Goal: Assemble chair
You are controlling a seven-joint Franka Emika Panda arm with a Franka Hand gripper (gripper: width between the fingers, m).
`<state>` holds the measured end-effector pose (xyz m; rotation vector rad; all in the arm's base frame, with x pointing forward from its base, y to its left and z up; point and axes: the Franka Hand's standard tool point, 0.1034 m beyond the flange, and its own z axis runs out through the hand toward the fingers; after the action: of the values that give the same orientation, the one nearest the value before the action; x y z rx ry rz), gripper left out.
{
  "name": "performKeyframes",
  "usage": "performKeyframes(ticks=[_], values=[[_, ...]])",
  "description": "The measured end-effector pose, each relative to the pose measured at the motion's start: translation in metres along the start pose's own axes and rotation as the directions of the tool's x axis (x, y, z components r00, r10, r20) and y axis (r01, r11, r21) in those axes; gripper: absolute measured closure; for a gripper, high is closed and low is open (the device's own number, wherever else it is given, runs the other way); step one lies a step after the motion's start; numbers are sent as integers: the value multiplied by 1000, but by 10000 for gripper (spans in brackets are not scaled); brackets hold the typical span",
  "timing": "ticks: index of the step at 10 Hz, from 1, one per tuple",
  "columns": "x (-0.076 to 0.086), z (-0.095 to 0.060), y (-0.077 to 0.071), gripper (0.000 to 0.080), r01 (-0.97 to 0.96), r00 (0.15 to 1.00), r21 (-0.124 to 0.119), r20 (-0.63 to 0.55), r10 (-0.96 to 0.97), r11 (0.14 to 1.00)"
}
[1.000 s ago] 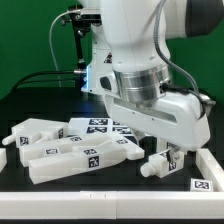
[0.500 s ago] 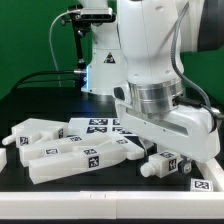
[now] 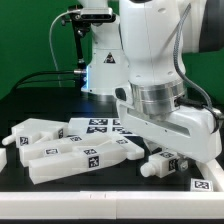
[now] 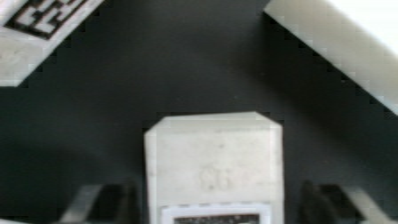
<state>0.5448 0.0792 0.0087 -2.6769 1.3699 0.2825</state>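
Chair parts (image 3: 70, 150): where are they? (Operator)

Most lie in a loose cluster on the table (image 3: 110, 182), toward the exterior view's left. One small block (image 3: 158, 165) sits apart from the cluster, directly under the gripper (image 4: 210, 208). (Technician)

State of the gripper? (Operator)

Released. In the wrist view the fingers (image 4: 102, 208) stand one on each side of the block, with a dark gap on both sides, so nothing is grasped. (Technician)

How will the block handle? (Operator)

Judged from its look, it is a chunky matte white piece: rigid, light and not fragile. The matte surface should give the pads fair friction. Its flat parallel sides suit a two-finger pinch. (Technician)

Where should it be taken? (Operator)

Across the two long flat sides, near mid-length and clear of the chamfered end. A grip close to one end would probably let the piece pivot. Keep the pads square to the faces — a skewed closure may twist the block on the table. (Technician)

Any hazards? (Operator)

Other parts lie near the block in the wrist view, one of them bearing a tag (image 4: 45, 25). None touches it, so a straight lift should clear them. (Technician)
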Motion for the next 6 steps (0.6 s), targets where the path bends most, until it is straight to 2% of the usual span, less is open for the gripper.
performKeyframes(ticks=[1, 2, 3, 5, 6], values=[[-1, -3, -1, 521, 7, 1000, -2, 1, -7, 1000], [-4, -15, -3, 521, 13, 1000, 8, -4, -13, 1000], [-11, -30, 2, 521, 14, 1000, 16, -8, -14, 1000], [-28, -62, 31, 521, -7, 1000, 24, 0, 7, 1000], [-38, -73, 53, 521, -35, 999, 28, 8, 35, 999]])
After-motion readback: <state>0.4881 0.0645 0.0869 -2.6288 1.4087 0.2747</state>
